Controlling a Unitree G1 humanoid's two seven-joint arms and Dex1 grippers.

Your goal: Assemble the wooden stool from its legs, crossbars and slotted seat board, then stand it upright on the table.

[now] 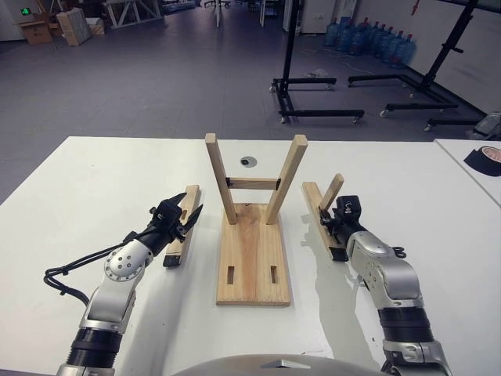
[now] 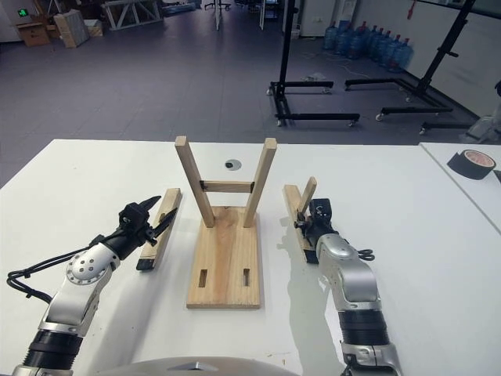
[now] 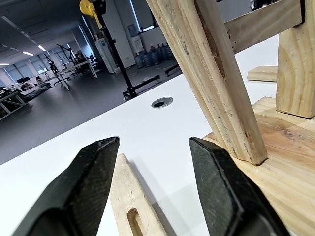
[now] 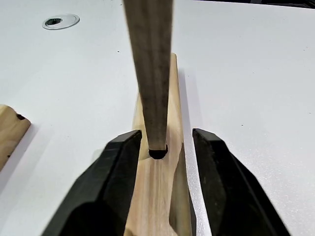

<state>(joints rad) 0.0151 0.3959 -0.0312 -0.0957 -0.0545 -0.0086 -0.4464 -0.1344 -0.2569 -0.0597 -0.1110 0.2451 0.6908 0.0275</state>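
The slotted seat board [image 1: 252,251] lies flat mid-table. Two legs [image 1: 221,178] [image 1: 286,177] stand in its far slots, splayed apart and joined by a crossbar [image 1: 253,183]. Its two near slots [image 1: 232,273] are empty. Left of the board a loose leg [image 1: 182,229] lies flat, and my left gripper [image 1: 190,210] hovers open just over it, fingers [image 3: 88,187] straddling its width. Right of the board another leg [image 1: 315,204] lies flat with a short crossbar [image 1: 333,190] rising tilted from its slot. My right gripper [image 4: 166,142] is part open around this leg by the crossbar's base.
A round cable hole [image 1: 248,161] sits in the table behind the stool frame. A black cable [image 1: 66,274] loops beside my left arm. A tape roll [image 1: 485,155] rests on the neighbouring table at the far right. Bare white tabletop lies in front of the board.
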